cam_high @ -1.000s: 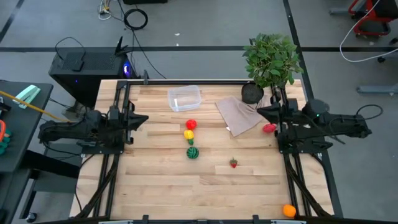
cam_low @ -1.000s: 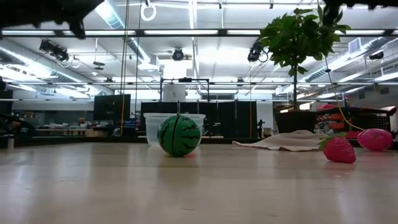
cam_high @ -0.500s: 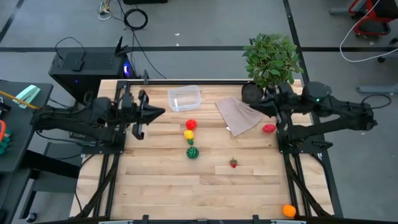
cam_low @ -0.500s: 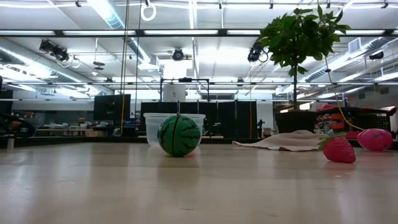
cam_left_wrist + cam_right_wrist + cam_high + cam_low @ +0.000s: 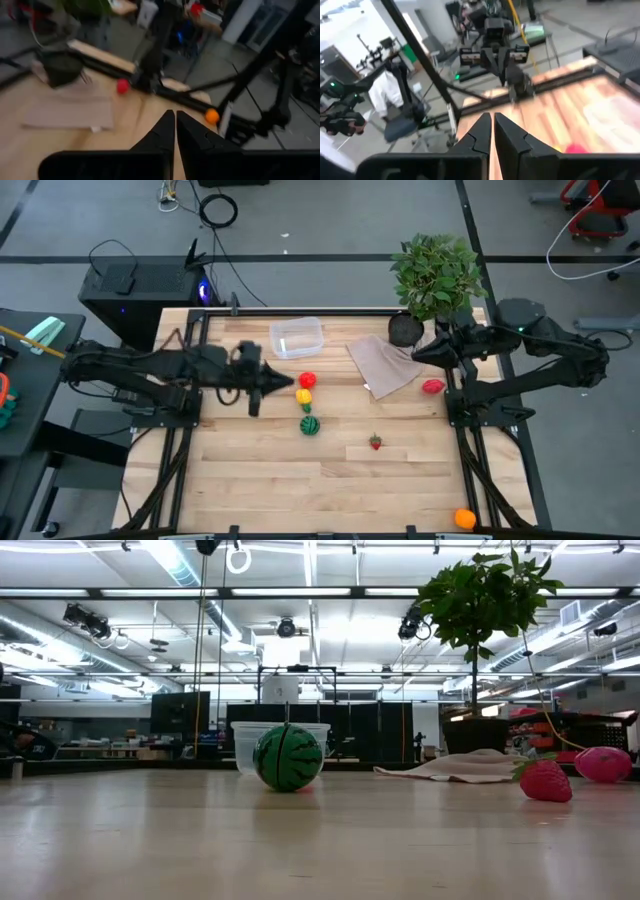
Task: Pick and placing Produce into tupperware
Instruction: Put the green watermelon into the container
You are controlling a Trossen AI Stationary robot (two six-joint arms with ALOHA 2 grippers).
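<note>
Left gripper (image 5: 287, 382) — fingers together — hovers beside the red piece (image 5: 307, 380); right gripper (image 5: 420, 355), apparently pinched together, over the cloth (image 5: 384, 364).

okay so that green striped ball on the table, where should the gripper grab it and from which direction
Grip the green striped ball across its widest middle, coming straight down from above. It is round and sits free on the table, so any pinch off the middle would probably squirt it away. The yellow piece lies close on its far side, so set the fingers across the table's width. The left gripper, fingers shut, is nearest.
</note>
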